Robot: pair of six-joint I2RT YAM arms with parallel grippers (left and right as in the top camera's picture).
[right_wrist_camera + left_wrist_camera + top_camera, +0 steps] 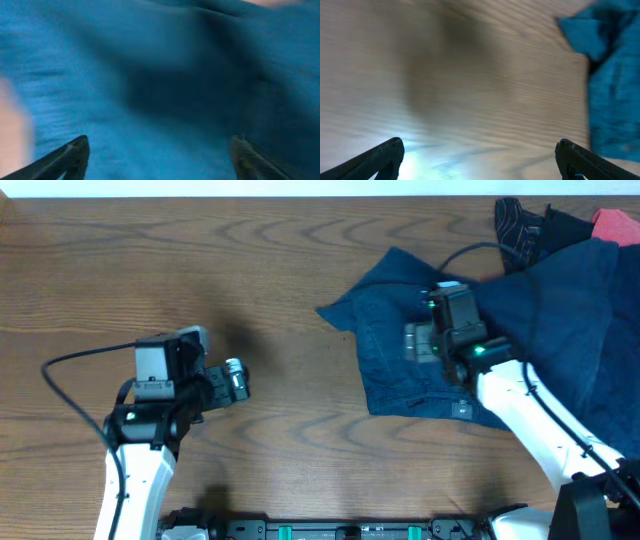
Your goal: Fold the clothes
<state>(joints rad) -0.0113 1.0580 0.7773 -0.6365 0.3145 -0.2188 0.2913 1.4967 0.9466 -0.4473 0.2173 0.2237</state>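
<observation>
Navy shorts [385, 355] lie rumpled on the table [200, 260], with a black lined garment [518, 222] and a coral-red garment [615, 222] heaped just beyond the shorts' far right side. Right gripper [160, 144] is directly over the shorts, jaws spread wide and nothing pinched; blur hides any contact. Left gripper [480, 152] is well left of the shorts, jaws apart, empty.

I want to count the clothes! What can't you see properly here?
- Overhead: the right arm covers part of the navy shorts; the clothes pile runs off the right edge.
- Overhead: the red garment is cut by the corner.
- Right wrist: only blurred blue cloth; no shape shows.
- Left wrist: blurred; cloth cut by the right edge.
</observation>
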